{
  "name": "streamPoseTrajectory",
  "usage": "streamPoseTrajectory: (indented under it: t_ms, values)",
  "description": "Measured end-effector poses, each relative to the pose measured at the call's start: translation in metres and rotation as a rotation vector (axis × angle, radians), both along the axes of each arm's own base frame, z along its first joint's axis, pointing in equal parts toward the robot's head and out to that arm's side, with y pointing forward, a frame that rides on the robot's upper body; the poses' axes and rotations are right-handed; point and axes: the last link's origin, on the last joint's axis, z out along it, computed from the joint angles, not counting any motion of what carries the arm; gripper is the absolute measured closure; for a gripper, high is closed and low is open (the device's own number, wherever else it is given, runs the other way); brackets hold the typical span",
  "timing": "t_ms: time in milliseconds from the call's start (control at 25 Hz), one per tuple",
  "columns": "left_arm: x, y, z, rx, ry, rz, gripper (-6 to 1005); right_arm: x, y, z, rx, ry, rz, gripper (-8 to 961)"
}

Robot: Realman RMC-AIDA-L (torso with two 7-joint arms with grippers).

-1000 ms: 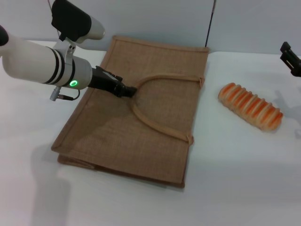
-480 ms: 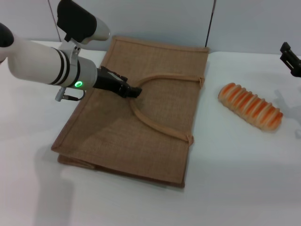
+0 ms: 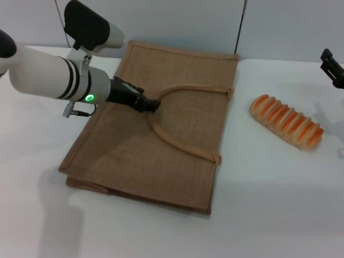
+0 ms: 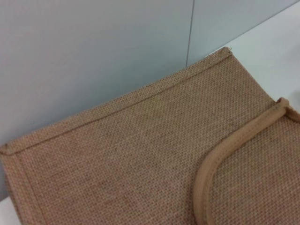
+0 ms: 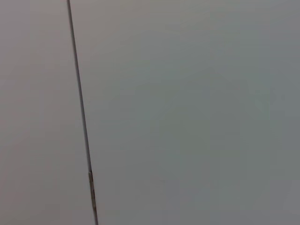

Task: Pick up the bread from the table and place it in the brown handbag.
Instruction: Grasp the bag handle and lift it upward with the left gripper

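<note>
On the white surface (image 3: pixel 269 204) in the head view, the brown handbag (image 3: pixel 177 156) lies flat, the bread (image 3: pixel 285 121) well apart to its right. The left hand (image 3: pixel 150 104) meets the handle (image 3: pixel 177 142); whether it grips, I cannot tell. The right hand (image 3: pixel 333 67) sits at the edge. The left wrist view shows weave and handle; the right wrist view, a grey wall (image 5: pixel 187 112).

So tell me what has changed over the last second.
The left gripper barely moved and still sits at the loop's bend; I cannot tell whether it has gripped it. The bread, the bag and the right gripper at the far right edge stayed put.
</note>
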Motion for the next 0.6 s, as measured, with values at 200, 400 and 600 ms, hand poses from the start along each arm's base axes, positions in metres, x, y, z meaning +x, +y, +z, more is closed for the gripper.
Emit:
streamPoseTrajectory:
  t_ms: [200,400,600]
  values:
    - [-0.0008,0.0,-0.0001,0.005,0.0,-0.002,441,0.0,-0.0001,-0.0002,-0.001,0.0,-0.001,179]
    - [-0.0009,0.0007,-0.0002,0.013,0.002,-0.002,444,-0.0001,0.0001,-0.0002,-0.001,0.001,0.0,179]
    - [-0.0024,0.0011,-0.0004,0.02,0.009,-0.002,448,-0.0008,0.0002,-0.0007,-0.001,0.002,0.001,179]
